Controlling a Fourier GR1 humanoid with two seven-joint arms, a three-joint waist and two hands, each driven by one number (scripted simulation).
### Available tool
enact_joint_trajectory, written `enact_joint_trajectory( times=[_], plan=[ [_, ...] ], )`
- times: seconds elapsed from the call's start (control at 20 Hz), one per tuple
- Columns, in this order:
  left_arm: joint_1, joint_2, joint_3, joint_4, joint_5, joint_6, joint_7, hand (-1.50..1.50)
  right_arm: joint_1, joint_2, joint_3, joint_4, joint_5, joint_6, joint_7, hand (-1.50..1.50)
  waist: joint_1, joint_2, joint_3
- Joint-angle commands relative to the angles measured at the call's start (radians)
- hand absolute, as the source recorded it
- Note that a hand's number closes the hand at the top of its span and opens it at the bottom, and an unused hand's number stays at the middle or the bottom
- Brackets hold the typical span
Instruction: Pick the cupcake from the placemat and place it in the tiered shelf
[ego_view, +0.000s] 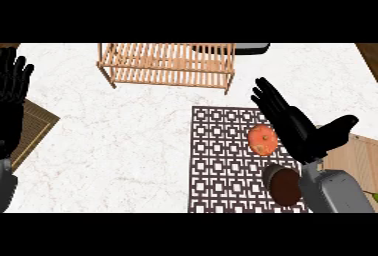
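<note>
The cupcake (262, 140), dark brown and rounded, sits on the dark patterned placemat (221, 165) toward its right side. My right hand (304, 136) is open just right of the orange fruit, with straight fingers reaching up and left past it and the thumb spread to the right; whether it touches the fruit is unclear. The wooden slatted tiered shelf (168, 64) stands at the back of the counter, up and left of the placemat. At the view's left edge my left hand (12, 92) rests open, fingers up.
The dark brown cupcake lies on the placemat near my right forearm, below the orange fruit. A wooden board (31, 131) shows at the left edge and another wooden surface (359, 156) at the right. A dark grey item (251, 48) sits behind the shelf.
</note>
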Motion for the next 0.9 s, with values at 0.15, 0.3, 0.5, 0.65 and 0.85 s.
enact_joint_trajectory(
  times=[0.15, 0.3, 0.5, 0.65, 0.85],
  plan=[
    [0.175, -0.010, -0.066, 0.109, -0.022, -0.022, 0.074, 0.00, 0.240, -0.053, -0.235, 0.012, 0.144, -0.347, -0.081, -1.50, -0.148, -0.040, 0.032],
    [0.224, -0.023, -0.090, 0.145, -0.010, -0.037, 0.108, 0.00, 0.415, -0.157, -0.331, 0.155, 0.256, -0.474, -0.008, -1.50, -0.240, 0.006, 0.017],
    [0.311, -0.077, -0.177, 0.173, -0.022, -0.062, 0.109, 0.00, 0.513, 0.123, -0.483, 0.004, 0.090, -0.646, -0.233, -1.50, -0.193, -0.057, 0.037],
    [0.271, -0.097, -0.230, 0.190, -0.051, -0.089, 0.100, 0.00, 0.625, 0.240, -0.432, -0.126, 0.032, -0.566, -0.463, -1.50, -0.118, -0.050, 0.037],
    [0.291, -0.129, -0.261, 0.233, -0.081, -0.100, 0.035, 0.00, 0.828, 0.245, -0.274, -0.237, 0.024, -0.524, -0.668, -1.50, -0.064, -0.047, 0.035]
  ],
)
